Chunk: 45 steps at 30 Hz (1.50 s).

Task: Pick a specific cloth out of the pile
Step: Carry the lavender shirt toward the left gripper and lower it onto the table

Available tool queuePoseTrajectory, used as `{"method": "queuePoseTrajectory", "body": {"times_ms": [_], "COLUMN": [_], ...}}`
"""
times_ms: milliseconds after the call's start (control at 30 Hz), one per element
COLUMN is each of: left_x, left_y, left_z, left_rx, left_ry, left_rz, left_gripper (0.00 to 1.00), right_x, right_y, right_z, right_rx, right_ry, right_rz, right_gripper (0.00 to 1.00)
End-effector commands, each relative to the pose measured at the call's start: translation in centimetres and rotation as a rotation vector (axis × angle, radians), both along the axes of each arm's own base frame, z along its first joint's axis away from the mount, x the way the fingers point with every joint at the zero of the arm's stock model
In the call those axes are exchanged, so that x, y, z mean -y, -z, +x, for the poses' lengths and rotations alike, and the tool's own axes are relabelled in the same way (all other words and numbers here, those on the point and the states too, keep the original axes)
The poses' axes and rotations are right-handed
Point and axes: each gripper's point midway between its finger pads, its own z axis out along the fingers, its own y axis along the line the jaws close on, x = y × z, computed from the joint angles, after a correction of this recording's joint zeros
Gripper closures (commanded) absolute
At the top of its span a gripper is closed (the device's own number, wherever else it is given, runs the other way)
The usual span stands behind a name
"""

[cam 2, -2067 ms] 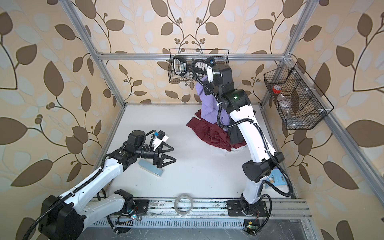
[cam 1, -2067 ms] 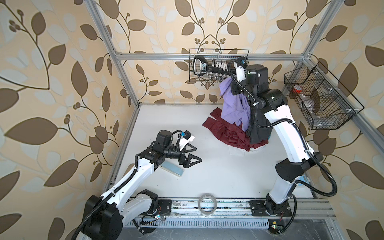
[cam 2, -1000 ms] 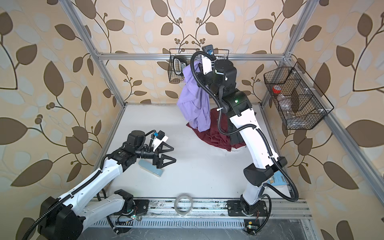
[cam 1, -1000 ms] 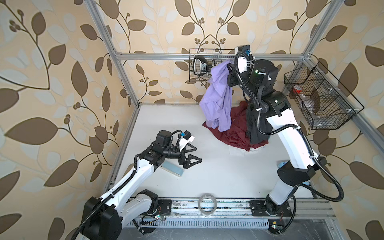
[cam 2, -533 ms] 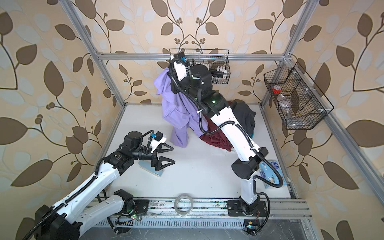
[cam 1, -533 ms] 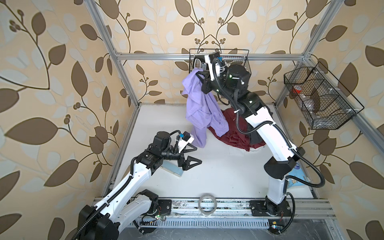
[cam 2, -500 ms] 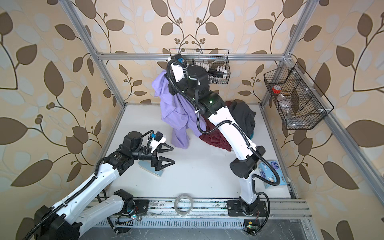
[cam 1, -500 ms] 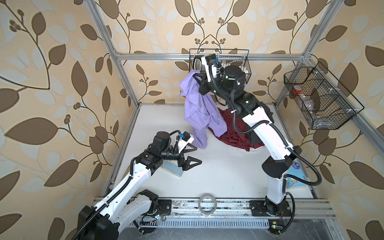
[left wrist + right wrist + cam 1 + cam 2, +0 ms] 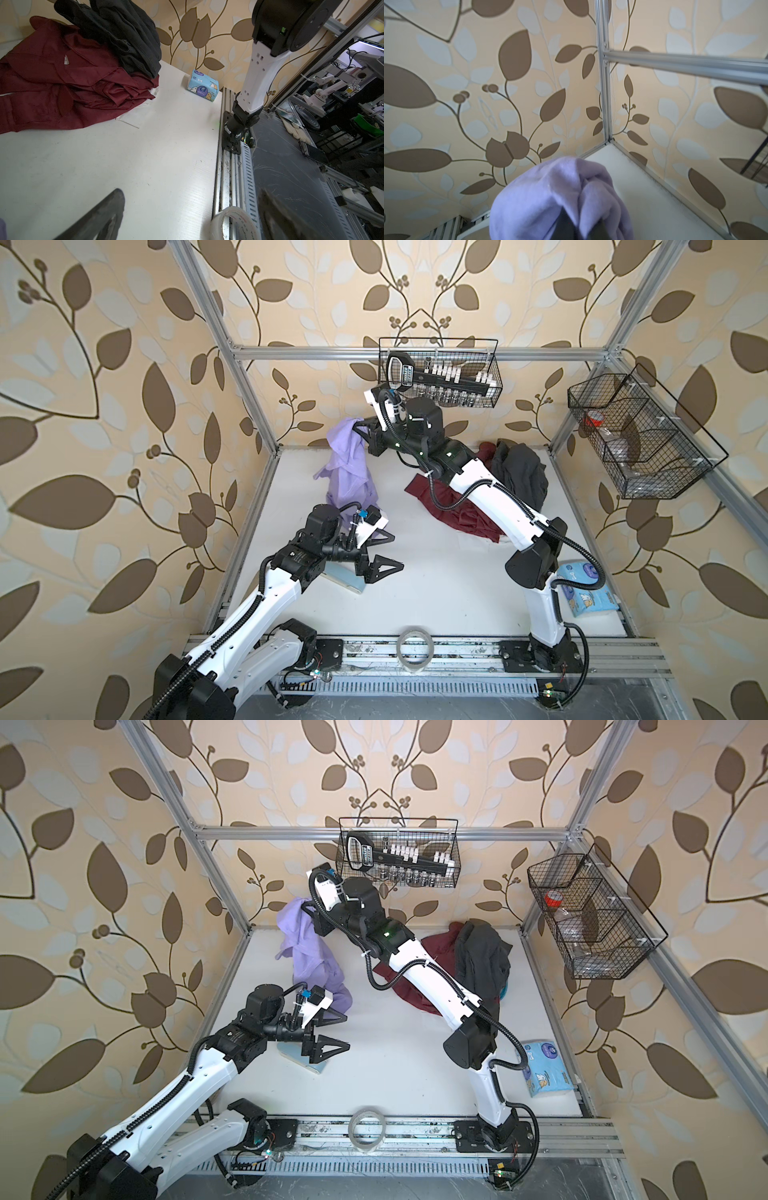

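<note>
My right claw (image 9: 360, 434) is clamped tight on a bunched fold of the lavender cloth (image 9: 351, 477), up near the back corner of the table (image 9: 436, 585). In the right wrist view the fabric (image 9: 560, 197) swells over my dark fingers (image 9: 564, 226) and hides most of them. The cloth hangs down from that pinch in a long, loose drape, well apart from the pile (image 9: 494, 489). Its lowest folds seem to reach the white surface just beside my left wrist.

My left claw (image 9: 395, 552) is spread wide and holds nothing. It hovers over a pale blue block (image 9: 345, 578).

I judge the step to be carrying the garment clear and laying it down. To do that well, I should hold the pinch firm, since thin fabric slips out of a small bite. I should raise it until the hem swings free, so that it does not drag across my left arm, and lower it onto bare table before I let go.

The lavender cloth is thin, soft and wrinkly, and it falls in narrow vertical creases. The maroon garment (image 9: 52, 87) has a slight sheen and lies spread out in flat, crumpled folds. The dark grey garment (image 9: 116, 31) is thicker and matte, and it sits heaped on top of the maroon one. A bit of light blue (image 9: 503, 990) peeks out beneath it.
</note>
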Motion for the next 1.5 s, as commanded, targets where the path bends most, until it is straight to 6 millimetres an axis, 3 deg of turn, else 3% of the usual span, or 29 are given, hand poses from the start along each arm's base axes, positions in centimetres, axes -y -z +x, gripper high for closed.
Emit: {"method": "queuePoseTrajectory", "body": {"times_ms": [0,167,500,700,833,967,1133,1467], "left_x": [0.0,-0.1,-0.1,-0.1,-0.1,-0.1,-0.1,-0.2], "left_y": [0.0,-0.3,-0.3,-0.2,-0.3,-0.3,-0.2,-0.2], "left_z": [-0.2,-0.6,-0.7,-0.6,-0.6,-0.5,-0.4,0.3], "left_rx": [0.038,0.06,0.075,0.073,0.074,0.072,0.072,0.076], "left_ry": [0.004,0.009,0.008,0.003,0.004,0.003,-0.005,-0.043], "left_rz": [0.008,-0.004,-0.007,-0.001,-0.002,-0.002,0.002,0.007], "left_gripper": [0.01,0.01,0.01,0.01,0.01,0.01,0.01,0.01], "right_x": [-0.1,-0.1,-1.1,-0.8,-1.7,-2.9,-4.1,-8.8], "right_y": [5.4,14.7,26.8,32.8,36.3,38.6,40.1,37.5], "right_z": [0.4,1.2,-0.4,-2.5,-4.0,-3.8,-2.2,1.8], "right_rx": [-0.063,-0.223,-0.526,-0.623,-0.685,-0.746,-0.83,-0.837], "right_ry": [0.006,-0.011,-0.106,-0.109,-0.129,-0.118,-0.058,-0.075], "right_rz": [-0.07,-0.166,-0.2,-0.283,-0.336,-0.353,-0.3,-0.031], "right_gripper": [1.0,1.0,1.0,0.64,0.6,0.64,0.7,0.67]}}
